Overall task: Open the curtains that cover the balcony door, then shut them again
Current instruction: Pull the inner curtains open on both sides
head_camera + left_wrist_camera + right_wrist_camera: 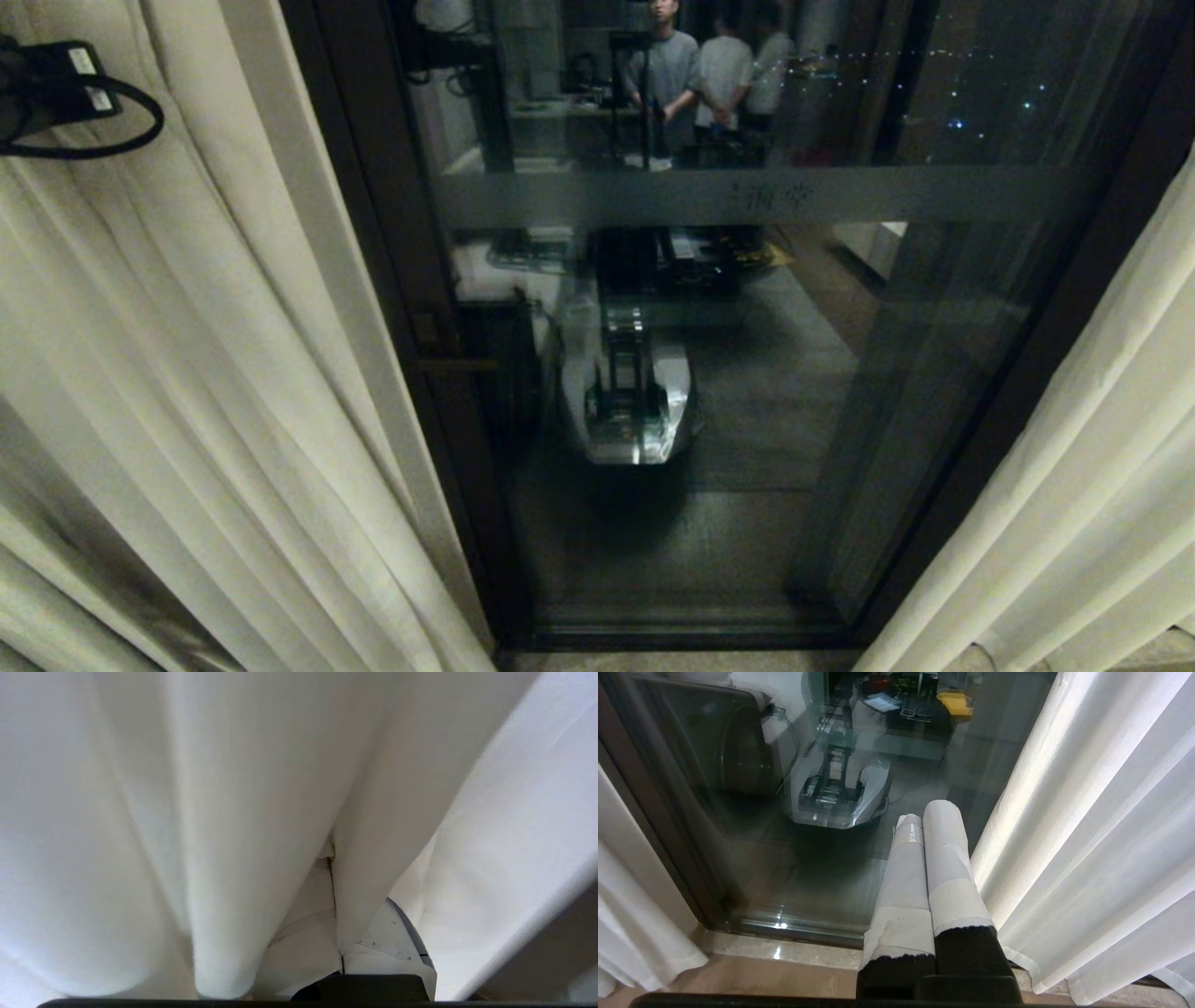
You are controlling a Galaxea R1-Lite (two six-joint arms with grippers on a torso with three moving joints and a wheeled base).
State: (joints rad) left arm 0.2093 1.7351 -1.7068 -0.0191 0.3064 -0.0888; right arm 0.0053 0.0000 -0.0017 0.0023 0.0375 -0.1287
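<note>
The curtains stand parted: the left panel (187, 373) and the right panel (1074, 513) hang either side of the balcony door (766, 420), whose dark frame (373, 233) and frosted band (747, 196) are uncovered. My left arm's black wrist (56, 89) shows at the upper left against the left panel. In the left wrist view my left gripper (330, 861) is shut, its white-taped fingers buried among curtain folds (233, 835) that drape over them. My right gripper (923, 817) is shut and empty, low down, pointing at the glass (738, 835) just beside the right panel (1087, 835).
The glass reflects my own base (635, 401) and people (709, 75) standing in the room behind. A stone threshold (784, 947) runs along the door's foot. The left panel's hem (626, 914) hangs near the floor.
</note>
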